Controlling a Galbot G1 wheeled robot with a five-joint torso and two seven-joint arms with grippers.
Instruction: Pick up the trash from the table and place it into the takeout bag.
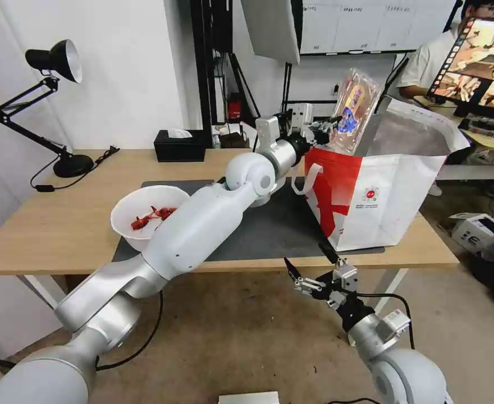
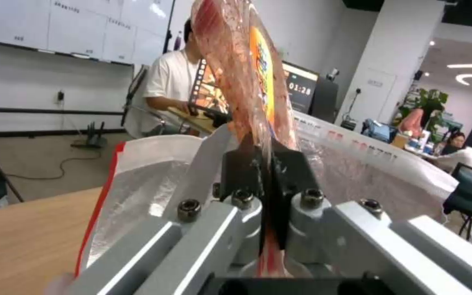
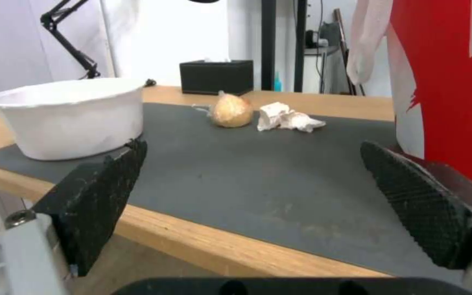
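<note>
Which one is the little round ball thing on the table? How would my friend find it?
Look at the dark grey mat on the long wooden table. Near its far edge, before the black tissue box, sits the beige wrapped ball, beside a crumpled white napkin. It is the round, tan one; the napkin is white and wrinkly.

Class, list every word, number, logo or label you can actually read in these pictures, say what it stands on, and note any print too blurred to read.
"01:28": on the dark screen behind the clamshell tray that the left gripper holds.
Red lettering on the takeout bag rim, left wrist view: too blurred to read.
Round red logo and small print under it on the bag: too small to read.
Colourful label on the tray: unreadable.
</note>
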